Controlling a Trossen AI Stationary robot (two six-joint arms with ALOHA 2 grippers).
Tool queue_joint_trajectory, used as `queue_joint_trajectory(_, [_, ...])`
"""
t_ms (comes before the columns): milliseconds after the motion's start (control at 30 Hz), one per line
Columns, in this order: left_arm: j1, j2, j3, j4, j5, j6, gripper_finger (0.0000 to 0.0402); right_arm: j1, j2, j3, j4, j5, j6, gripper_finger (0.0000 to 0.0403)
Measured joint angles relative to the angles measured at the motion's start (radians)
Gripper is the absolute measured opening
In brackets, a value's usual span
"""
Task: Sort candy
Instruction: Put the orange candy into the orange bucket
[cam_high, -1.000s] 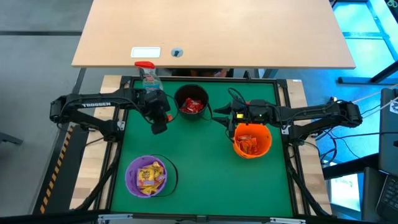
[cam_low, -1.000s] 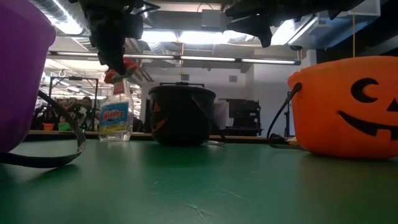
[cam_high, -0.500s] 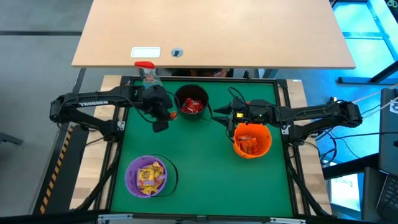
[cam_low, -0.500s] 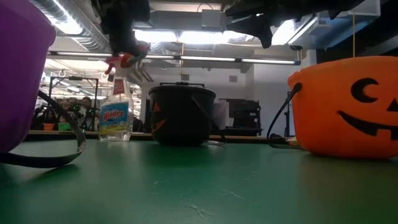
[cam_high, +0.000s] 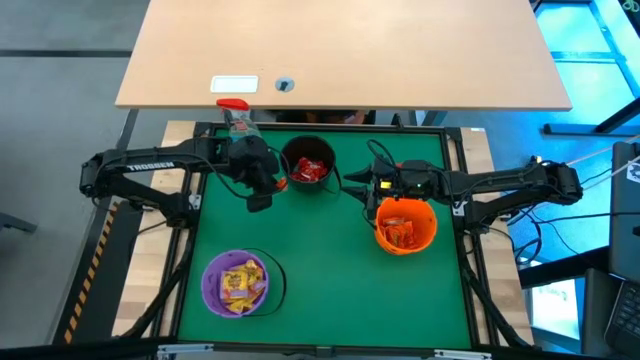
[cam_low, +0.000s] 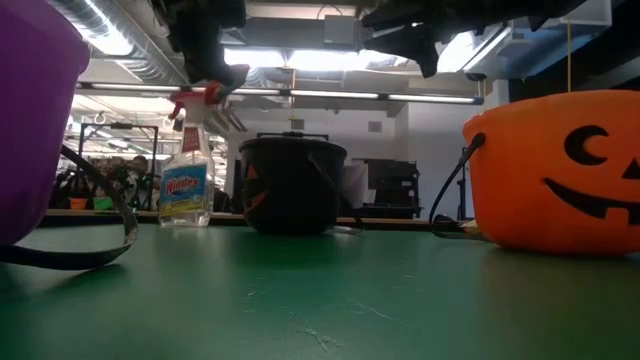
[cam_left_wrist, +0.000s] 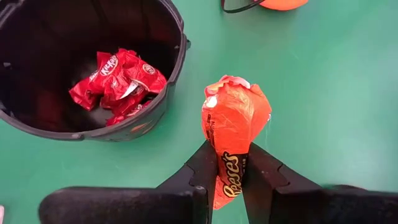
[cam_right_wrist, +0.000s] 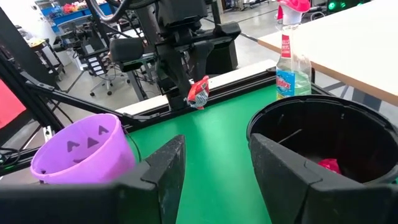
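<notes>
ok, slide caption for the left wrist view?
Left end effector holding an orange Reese's packet beside the black bucket of red candy.

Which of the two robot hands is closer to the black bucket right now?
Left. The left gripper hangs just beside the black bucket, pinching an orange candy; the right gripper waits farther off, between the black and orange buckets.

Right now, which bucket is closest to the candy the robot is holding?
The black bucket. The left hand holds an orange candy in the air just beside its rim; the purple bucket and orange bucket sit farther off.
</notes>
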Motion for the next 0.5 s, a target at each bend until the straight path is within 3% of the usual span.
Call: queue_joint_trajectory(500, [0.0,0.0,0.0,0.007,0.002,-0.002,0.0047,0.0,0.0,0.0,0.0,0.005,-0.002,0.0179])
